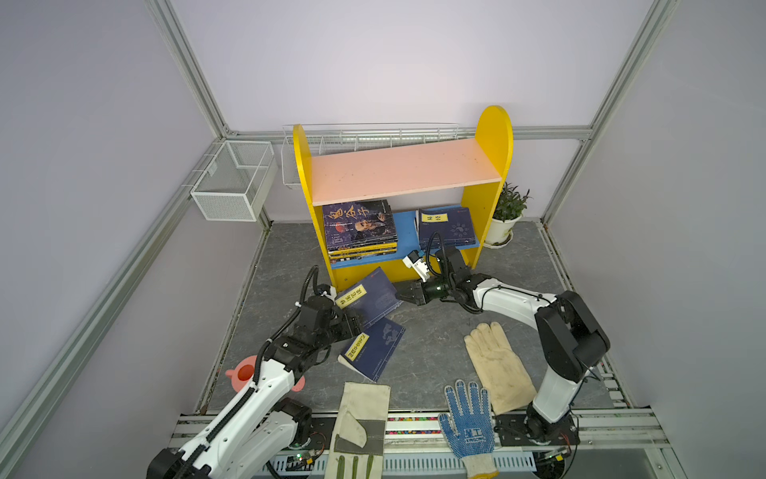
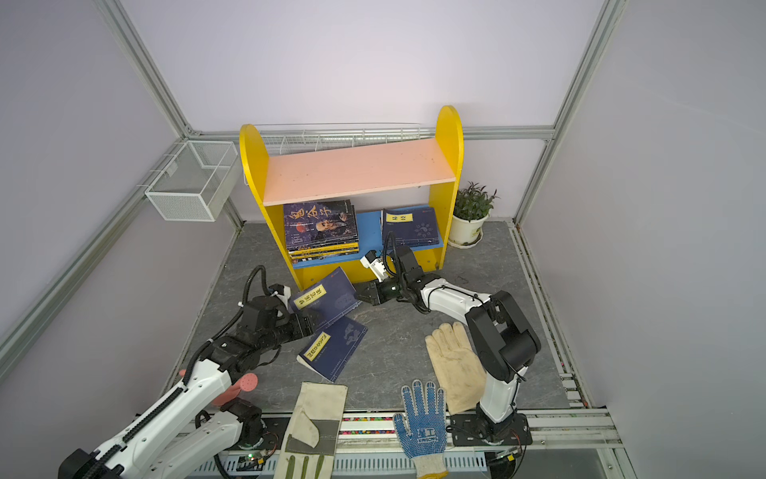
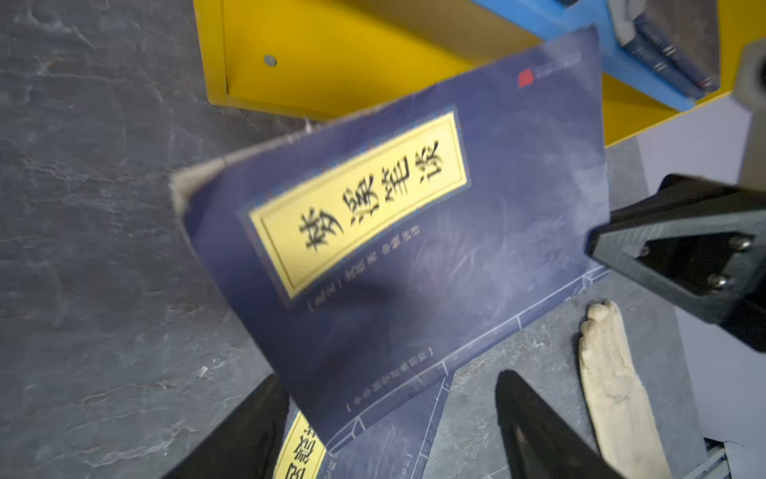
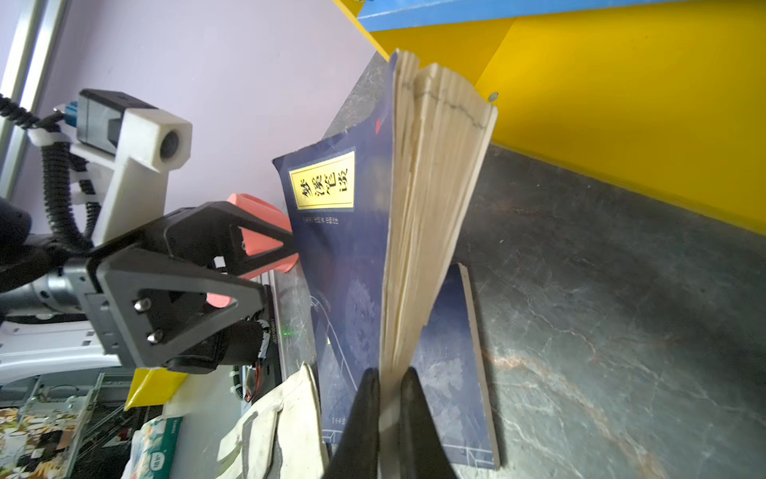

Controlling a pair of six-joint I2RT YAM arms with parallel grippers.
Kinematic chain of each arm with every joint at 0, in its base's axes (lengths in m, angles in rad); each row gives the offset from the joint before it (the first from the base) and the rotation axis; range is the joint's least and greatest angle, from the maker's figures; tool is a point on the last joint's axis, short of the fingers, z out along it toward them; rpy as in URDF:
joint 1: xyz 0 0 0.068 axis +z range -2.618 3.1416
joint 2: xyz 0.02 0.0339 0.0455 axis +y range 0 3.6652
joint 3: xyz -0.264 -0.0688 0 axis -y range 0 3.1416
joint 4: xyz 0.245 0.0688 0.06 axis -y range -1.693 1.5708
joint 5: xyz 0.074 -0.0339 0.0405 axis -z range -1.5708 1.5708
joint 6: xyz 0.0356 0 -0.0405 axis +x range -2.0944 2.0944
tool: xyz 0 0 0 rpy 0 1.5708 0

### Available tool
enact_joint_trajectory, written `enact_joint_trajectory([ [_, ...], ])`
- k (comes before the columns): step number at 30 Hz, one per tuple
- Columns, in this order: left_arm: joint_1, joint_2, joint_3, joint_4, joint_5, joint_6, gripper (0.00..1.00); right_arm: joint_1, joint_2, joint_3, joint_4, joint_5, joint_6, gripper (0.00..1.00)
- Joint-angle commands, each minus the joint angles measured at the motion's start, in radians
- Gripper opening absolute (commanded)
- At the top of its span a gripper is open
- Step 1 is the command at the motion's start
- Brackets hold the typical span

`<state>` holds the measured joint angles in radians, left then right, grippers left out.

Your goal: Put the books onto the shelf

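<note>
A navy book with a yellow title label (image 1: pixel 369 298) (image 4: pixel 344 249) stands tilted off the floor in front of the shelf (image 1: pixel 493 137). My right gripper (image 4: pixel 389 371) (image 1: pixel 400 293) is shut on its fanned page edge. My left gripper (image 3: pixel 389 377) (image 1: pixel 355 322) is open at the book's opposite edge, its fingers wide apart and not pinching it. A second navy book (image 1: pixel 375 348) (image 3: pixel 373 448) lies flat on the floor beneath. On the blue lower board are a stack of books (image 1: pixel 358 226) and another navy book (image 1: pixel 445 228). The pink upper board (image 1: pixel 402 170) is bare.
Three work gloves lie near the front edge: a cream one (image 1: pixel 497 365), a blue-dotted one (image 1: pixel 468 419) and a canvas one (image 1: pixel 360 427). A potted plant (image 1: pixel 507 211) stands right of the shelf. A wire basket (image 1: pixel 232 178) hangs at left. A pink watering can (image 1: pixel 244 373) sits under my left arm.
</note>
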<state>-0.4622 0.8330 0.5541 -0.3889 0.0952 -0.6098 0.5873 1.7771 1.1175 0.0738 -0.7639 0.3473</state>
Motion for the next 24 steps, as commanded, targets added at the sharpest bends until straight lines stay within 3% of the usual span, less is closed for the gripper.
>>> enact_joint_trajectory([
  [1, 0.011, -0.03, -0.009, 0.04, -0.003, -0.022, 0.82, -0.034, -0.07, -0.038, 0.104, -0.134, 0.059, 0.07],
  [8, 0.052, -0.059, -0.009, 0.063, 0.062, -0.05, 0.9, -0.091, -0.173, -0.095, 0.17, -0.201, 0.125, 0.07],
  [15, 0.178, -0.074, -0.052, 0.229, 0.317, -0.127, 0.96, -0.136, -0.232, -0.075, 0.113, -0.238, 0.106, 0.07],
  [20, 0.18, -0.072, -0.08, 0.431, 0.483, -0.174, 0.97, -0.135, -0.237, -0.054, 0.106, -0.278, 0.116, 0.07],
  [24, 0.18, -0.046, -0.083, 0.509, 0.564, -0.194, 0.9, -0.136, -0.234, -0.048, 0.126, -0.309, 0.137, 0.07],
])
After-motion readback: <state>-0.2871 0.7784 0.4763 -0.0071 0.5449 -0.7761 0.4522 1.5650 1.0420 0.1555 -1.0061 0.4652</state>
